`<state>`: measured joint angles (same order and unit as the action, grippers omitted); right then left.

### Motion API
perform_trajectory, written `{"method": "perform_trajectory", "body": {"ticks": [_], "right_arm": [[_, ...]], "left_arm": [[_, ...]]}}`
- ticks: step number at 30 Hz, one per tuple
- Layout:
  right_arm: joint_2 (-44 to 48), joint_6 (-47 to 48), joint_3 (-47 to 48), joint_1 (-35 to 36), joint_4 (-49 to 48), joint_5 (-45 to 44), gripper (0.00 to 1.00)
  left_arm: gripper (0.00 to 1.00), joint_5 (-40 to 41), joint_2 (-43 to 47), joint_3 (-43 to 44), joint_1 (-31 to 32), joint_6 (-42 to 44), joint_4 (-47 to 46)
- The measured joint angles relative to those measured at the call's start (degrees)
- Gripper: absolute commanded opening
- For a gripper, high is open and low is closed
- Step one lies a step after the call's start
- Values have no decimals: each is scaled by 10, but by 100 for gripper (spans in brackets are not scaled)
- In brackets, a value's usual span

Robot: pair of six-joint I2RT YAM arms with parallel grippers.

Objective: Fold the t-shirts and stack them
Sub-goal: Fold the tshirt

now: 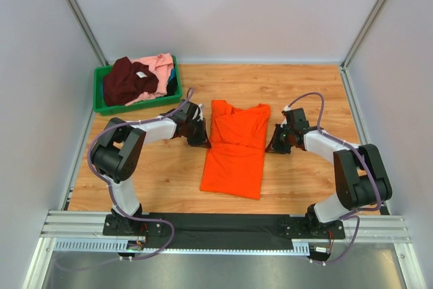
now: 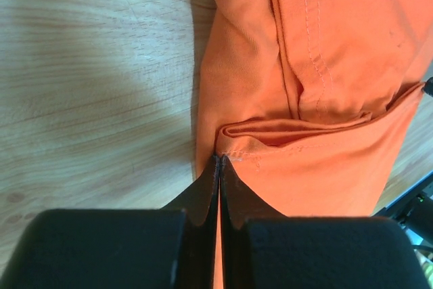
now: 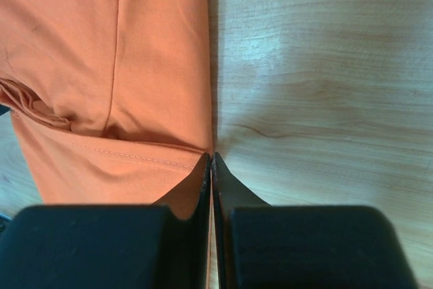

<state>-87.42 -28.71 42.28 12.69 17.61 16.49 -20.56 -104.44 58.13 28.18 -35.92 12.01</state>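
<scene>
The bright orange t-shirt lies partly folded in the middle of the wooden table, its upper part about as wide as its lower part. My left gripper is at the shirt's left edge, and in the left wrist view this gripper is shut on a stitched hem corner of the orange cloth. At the shirt's right edge is my right gripper. In the right wrist view it is shut on the very edge of the cloth. A dark maroon t-shirt and a light pink one lie crumpled in the bin.
The green plastic bin stands at the back left corner of the table. Grey walls close in the back and both sides. The arms' mounting rail runs along the near edge. Bare wood shows on both sides of the orange shirt.
</scene>
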Motion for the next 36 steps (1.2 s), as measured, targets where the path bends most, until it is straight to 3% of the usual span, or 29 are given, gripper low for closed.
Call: {"method": "perform_trajectory", "body": {"ticks": [3, 6, 10, 12, 13, 19, 26, 36], "right_arm": [[0, -1, 4, 0, 2, 2, 16], [2, -2, 14, 0, 9, 1, 36], [37, -4, 16, 0, 33, -2, 43], [65, -4, 14, 0, 42, -1, 43], [80, -4, 12, 0, 47, 1, 43], [129, -20, -7, 16, 98, 5, 58], [180, -78, -72, 86, 168, 5, 60], [247, -192, -172, 189, 159, 11, 56]], "left_arm": [[0, 1, 2, 2, 0, 0, 7], [0, 2, 6, 6, 0, 1, 23], [2, 1, 11, 14, 0, 2, 36], [10, 2, 16, 14, 0, 2, 38], [20, 2, 18, 14, 0, 2, 40], [36, 23, 31, 23, 0, -1, 79], [42, 45, 103, 5, 2, -2, 123], [47, 15, 226, -178, 77, -12, 114]]}}
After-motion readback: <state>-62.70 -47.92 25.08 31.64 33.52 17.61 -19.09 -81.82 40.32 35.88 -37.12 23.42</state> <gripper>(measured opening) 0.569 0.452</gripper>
